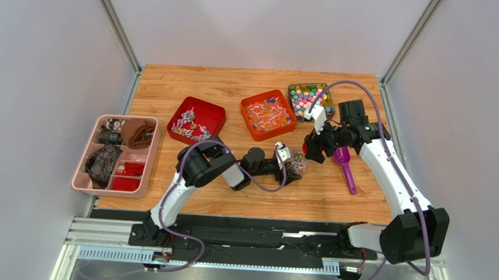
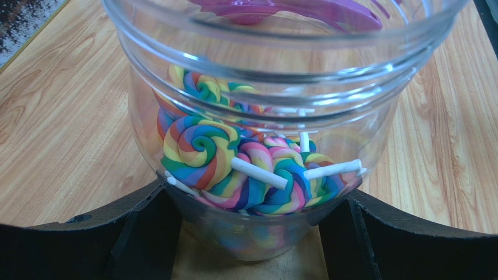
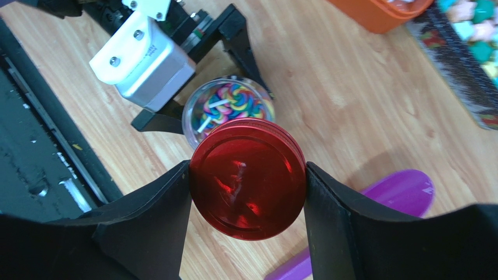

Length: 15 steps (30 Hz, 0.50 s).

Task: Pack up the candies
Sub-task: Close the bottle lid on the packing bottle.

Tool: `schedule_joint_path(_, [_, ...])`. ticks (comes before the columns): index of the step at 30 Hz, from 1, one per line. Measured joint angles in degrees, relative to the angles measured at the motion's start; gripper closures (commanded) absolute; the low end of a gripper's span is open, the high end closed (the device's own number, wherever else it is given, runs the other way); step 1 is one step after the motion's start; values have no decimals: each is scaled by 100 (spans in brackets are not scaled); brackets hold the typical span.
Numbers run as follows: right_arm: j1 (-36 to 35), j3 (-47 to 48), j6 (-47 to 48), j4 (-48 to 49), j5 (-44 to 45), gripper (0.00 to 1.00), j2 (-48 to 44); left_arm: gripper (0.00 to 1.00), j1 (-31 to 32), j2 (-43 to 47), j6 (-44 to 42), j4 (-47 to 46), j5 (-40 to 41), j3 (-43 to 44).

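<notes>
Candies, rainbow swirl lollipops, lie heaped low in a clear jar standing upright mid-desk. More sit in the red tray and orange tray beyond. Left fingers bracket the jar's base and seem to touch its wall; gripped or not, cannot tell. Right fingers clamp the red lid tilted above the jar but off-centre, leaving the mouth part uncovered toward the left arm. Jar bottom blurred; purple scoop cut off.
</notes>
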<state>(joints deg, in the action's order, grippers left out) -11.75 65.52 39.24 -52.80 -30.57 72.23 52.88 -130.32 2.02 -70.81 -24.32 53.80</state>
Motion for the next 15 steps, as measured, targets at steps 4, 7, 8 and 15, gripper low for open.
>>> schedule_joint_path(4, [-168,7,7,-94,-122,50,254,56,0,-13,-2,-48,79,-7])
schedule_joint_path(7, [-282,11,7,-127,-173,51,382,56,0,-28,0,-83,114,-7])
schedule_joint_path(8, [-315,11,7,-127,-190,51,431,56,0,-31,0,-92,116,-7])
schedule_joint_path(15, [-426,109,48,-111,-201,53,732,55,-7,-46,68,-118,107,-7])
